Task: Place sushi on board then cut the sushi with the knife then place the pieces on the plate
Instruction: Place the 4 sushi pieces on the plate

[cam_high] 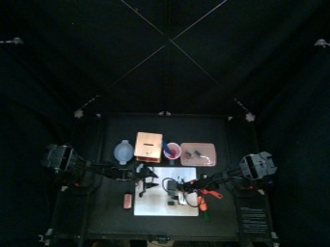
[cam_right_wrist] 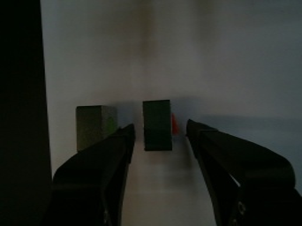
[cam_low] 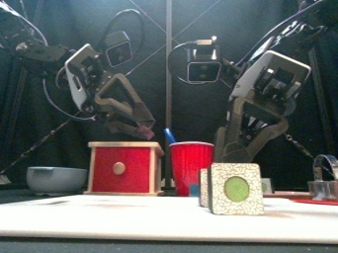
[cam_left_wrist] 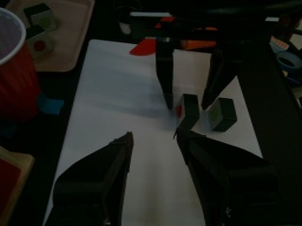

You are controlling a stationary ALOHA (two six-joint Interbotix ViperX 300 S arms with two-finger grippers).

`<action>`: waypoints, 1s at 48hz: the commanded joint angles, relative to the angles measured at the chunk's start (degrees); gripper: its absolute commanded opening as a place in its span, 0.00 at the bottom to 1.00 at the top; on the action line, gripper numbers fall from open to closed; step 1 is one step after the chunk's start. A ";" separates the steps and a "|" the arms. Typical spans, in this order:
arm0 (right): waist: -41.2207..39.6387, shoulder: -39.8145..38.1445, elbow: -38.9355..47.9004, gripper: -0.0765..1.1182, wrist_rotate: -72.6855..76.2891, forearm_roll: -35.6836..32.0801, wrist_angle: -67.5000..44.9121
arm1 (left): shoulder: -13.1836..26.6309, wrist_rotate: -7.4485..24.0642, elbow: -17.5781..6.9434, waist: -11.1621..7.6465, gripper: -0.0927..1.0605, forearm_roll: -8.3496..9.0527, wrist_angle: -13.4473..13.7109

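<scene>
A cut sushi piece (cam_low: 235, 188) stands upright closest to the table's front edge. Its speckled white face with a green centre is turned to the front. A second sushi piece (cam_low: 205, 187) stands just beside it, slightly behind and to the left. Both are on the white cutting board (cam_high: 154, 205), toward its right half.

The right gripper (cam_right_wrist: 160, 129) hangs above these pieces with its jaws apart. In the right wrist view one piece lies in line with the gap between the jaw tips and the other sits outside one jaw. No contact is visible. A red sliver shows against the piece in line with the gap; what it is cannot be told.

The left gripper (cam_left_wrist: 160, 141) hangs over the board's left part, jaws spread and holding nothing.

A red toy (cam_high: 209, 194) lies at the board's right edge; its kind cannot be told.

Along the table's back edge, from left to right, stand:
- the blue-grey bowl (cam_low: 55, 179);
- the wooden box (cam_low: 125, 168), its red drawer front facing forward;
- the red cup (cam_low: 192, 161), holding the blue knife (cam_low: 169, 133);
- the pink tray (cam_left_wrist: 69, 31), carrying small dark green pieces (cam_left_wrist: 39, 15).

A small orange-red item (cam_high: 127, 201) lies on the table left of the board, too small to identify.
</scene>
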 commanded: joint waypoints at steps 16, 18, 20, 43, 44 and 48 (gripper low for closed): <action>-2.55 -2.90 -1.32 0.50 0.09 2.37 0.18 | -0.35 0.00 -0.88 0.00 0.79 -0.09 -0.26; -3.52 -4.31 -0.70 0.50 0.09 2.64 0.26 | -0.35 0.09 -0.88 0.00 0.79 -0.09 -0.26; -4.66 -6.06 -0.09 0.51 0.09 2.72 0.70 | -0.35 0.18 -0.88 -0.09 0.79 0.00 -0.26; -30.15 -28.56 10.99 0.50 0.26 2.81 17.14 | -0.35 0.18 -0.62 0.00 0.79 0.00 -0.09; -31.46 -29.09 11.51 0.50 0.35 2.81 17.14 | -0.44 0.18 -0.62 0.00 0.79 0.00 -0.09; -36.30 -30.15 13.36 0.50 1.14 2.46 17.14 | -0.35 0.18 -0.70 0.09 0.79 0.09 -0.09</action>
